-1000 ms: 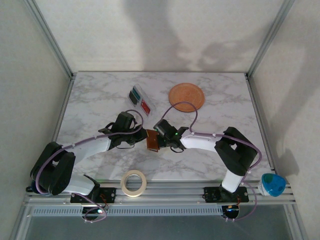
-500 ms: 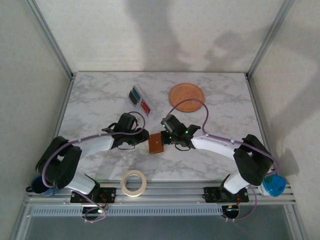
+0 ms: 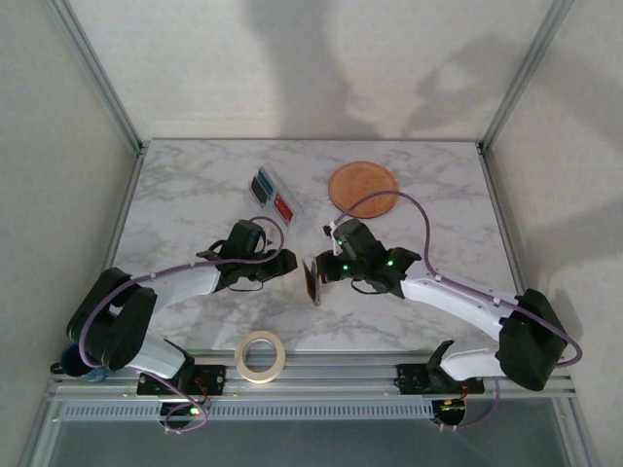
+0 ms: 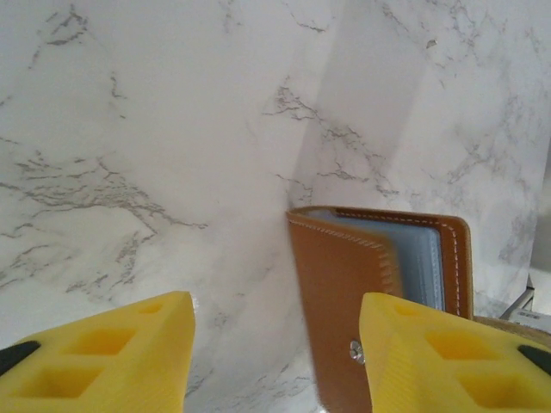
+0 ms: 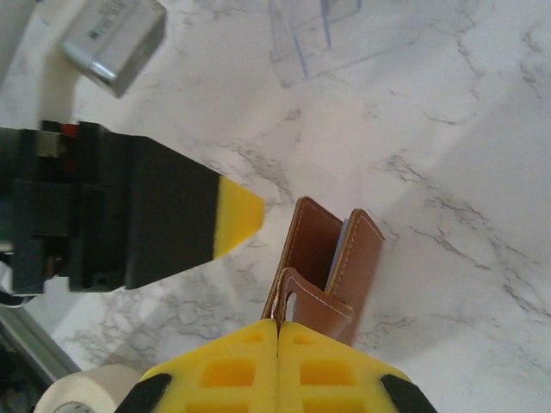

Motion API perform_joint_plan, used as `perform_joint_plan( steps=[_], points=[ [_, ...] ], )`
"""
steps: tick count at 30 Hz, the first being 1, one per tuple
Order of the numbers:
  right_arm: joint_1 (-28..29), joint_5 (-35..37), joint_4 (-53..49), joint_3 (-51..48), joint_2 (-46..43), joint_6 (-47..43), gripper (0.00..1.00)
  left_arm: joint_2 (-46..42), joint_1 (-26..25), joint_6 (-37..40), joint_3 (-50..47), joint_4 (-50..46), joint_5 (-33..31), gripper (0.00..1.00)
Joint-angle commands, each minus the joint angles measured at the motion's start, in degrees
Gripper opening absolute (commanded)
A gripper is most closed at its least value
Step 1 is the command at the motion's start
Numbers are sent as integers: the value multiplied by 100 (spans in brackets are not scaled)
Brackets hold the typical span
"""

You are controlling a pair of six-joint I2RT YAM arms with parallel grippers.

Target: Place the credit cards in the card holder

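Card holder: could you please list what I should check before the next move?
1. Right gripper shut on the card holder: ok.
2. Left gripper open and holding nothing: ok.
3. Card holder open wide enough for a card: cannot tell; it stands slightly ajar.
4. Credit cards picked up: not ok; they lie on the table beyond the left gripper.
5. Tape roll apart from both grippers: ok.

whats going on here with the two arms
The right gripper is shut on the strap tab of the brown card holder, holding it on edge and partly open near the middle of the table. The left gripper hangs open right beside it, gripping nothing. The credit cards lie farther back on the table, away from both grippers.
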Motion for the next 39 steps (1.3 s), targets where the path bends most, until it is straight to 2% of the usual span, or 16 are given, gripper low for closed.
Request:
perform_joint_plan(
  steps=[1,4,8,15,19,23,29,34,39],
  points=[
    [-40,-110,268,-77,-103,-207,0,-157,16,140,74,149,172,57],
    [-45,34,149,-82,59,-160,0,43,16,261,113,106,271,56],
    [-125,337,-192,-99,162,48,0,255,12,476,90,-27,253,50],
    [-639,97,-445,-431,13,370,0,470,-2,379,-36,259,423,47],
    [-1024,-219,-427,-756,-88,460,0,641,-105,405,99,243,588,48],
    [-1293,-897,-160,-941,-136,466,0,636,-168,406,173,240,482,49],
    [-1264,-1682,469,-603,21,795,0,452,-136,423,290,-23,183,48],
    [-1108,-2046,918,-203,374,1144,0,177,2,423,287,-204,56,48],
    [-1136,-2518,1642,-321,452,1617,0,-79,130,432,115,-229,-34,46]
  ],
)
